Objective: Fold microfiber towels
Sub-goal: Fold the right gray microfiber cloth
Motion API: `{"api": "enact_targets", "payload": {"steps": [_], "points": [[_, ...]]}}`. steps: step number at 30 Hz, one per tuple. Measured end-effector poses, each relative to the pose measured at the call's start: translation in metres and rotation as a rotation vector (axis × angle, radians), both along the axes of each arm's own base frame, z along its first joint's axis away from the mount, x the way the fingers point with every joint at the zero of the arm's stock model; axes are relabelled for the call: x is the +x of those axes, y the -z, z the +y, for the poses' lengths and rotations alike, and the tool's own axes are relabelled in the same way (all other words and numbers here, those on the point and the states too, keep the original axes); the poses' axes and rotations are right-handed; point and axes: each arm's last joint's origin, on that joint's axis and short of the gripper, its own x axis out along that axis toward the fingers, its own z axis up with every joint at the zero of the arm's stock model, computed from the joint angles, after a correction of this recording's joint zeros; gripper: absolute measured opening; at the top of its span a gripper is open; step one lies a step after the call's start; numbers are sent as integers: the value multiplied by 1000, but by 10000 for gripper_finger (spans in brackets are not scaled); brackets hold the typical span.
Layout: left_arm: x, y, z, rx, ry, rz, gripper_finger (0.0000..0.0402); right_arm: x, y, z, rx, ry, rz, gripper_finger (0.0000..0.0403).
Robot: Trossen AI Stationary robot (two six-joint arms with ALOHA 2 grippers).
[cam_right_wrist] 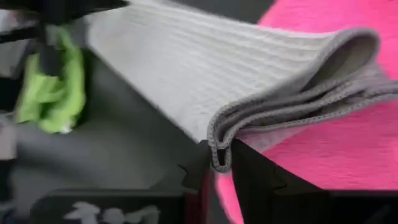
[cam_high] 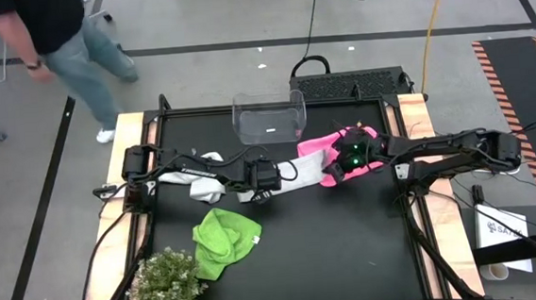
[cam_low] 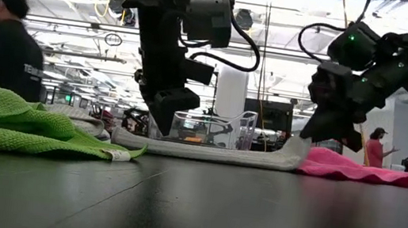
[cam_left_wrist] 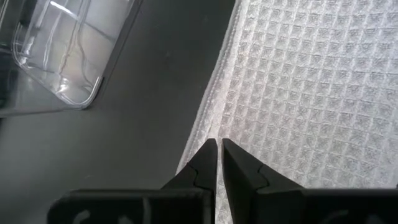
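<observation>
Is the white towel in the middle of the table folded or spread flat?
Folded. In the right wrist view, the white towel shows several stacked layers at its edge, pinched by the right gripper.

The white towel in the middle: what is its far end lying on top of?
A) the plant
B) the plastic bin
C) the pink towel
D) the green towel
C: the white towel's folded end rests over the pink towel, where the right tool pinches its edge.

Left end effector (cam_left_wrist: 218, 149) nearly closed over white towel (cam_left_wrist: 305, 93) edge, beside clear bin (cam_left_wrist: 68, 50).
</observation>
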Motion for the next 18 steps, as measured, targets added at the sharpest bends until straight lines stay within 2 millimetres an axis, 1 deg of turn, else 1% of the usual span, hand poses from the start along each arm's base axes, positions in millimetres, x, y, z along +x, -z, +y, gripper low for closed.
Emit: {"api": "enact_targets", "payload": {"steps": [3, 6, 12, 16, 18], "points": [[0, 0, 0, 0, 3, 2, 26, -2, 1, 2, 84, -24, 6, 49], [0, 0, 0, 0, 4, 2, 26, -4, 3, 4, 143, -56, 32, 65], [0, 0, 0, 0, 4, 2, 26, -10, 9, 7, 195, -38, 114, 122], [0, 0, 0, -5, 5, 2, 26, -10, 10, 7, 188, -35, 126, 163], [0, 0, 0, -5, 5, 2, 26, -10, 11, 6, 155, -21, 137, 180]]}}
